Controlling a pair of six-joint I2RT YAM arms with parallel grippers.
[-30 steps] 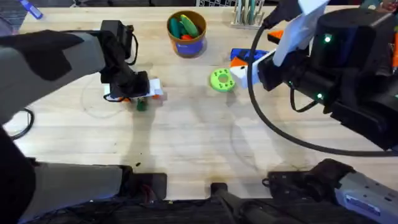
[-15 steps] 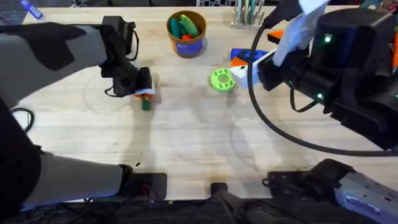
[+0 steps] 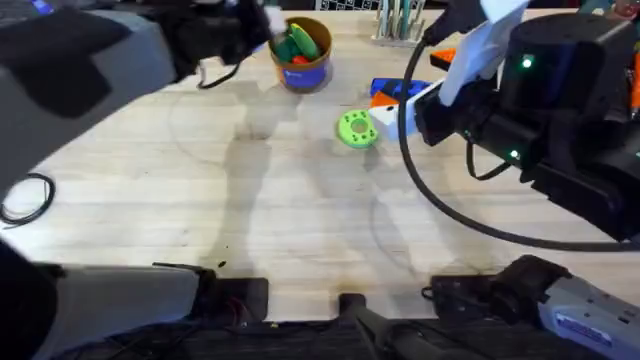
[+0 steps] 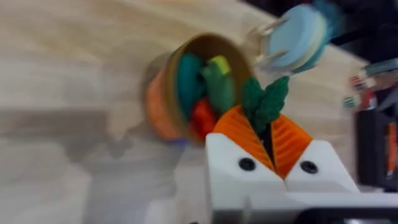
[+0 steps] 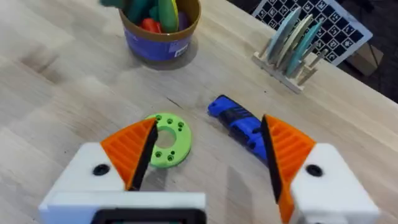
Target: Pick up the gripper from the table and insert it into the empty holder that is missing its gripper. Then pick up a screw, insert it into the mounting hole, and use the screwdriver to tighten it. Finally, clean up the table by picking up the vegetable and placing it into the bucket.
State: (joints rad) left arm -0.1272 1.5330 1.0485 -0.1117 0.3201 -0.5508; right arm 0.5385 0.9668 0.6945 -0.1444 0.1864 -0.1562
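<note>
My left gripper (image 4: 268, 127) is shut on the vegetable (image 4: 264, 99), whose dark-green leafy end sticks out between the orange pads. It hangs right beside the bucket (image 4: 186, 87), which holds green and red toy pieces. From overhead, the left gripper (image 3: 262, 22) is a blur at the rim of the bucket (image 3: 300, 55). My right gripper (image 5: 208, 155) is open above the table (image 3: 300, 220), with orange pads on both white finger bases. Under it lie the blue screwdriver (image 5: 239, 121) and a bright-green disc (image 5: 165, 140). The screw is out of view.
A rack of thin upright discs (image 3: 398, 20) stands at the back, right of the bucket. The green disc (image 3: 356, 129) and the screwdriver (image 3: 400, 90) lie close to the right arm. A black cable (image 3: 25, 195) curls at the left edge.
The left gripper has lifted off the table's left middle with the vegetable and swung back to the bucket. The right arm has not moved.
</note>
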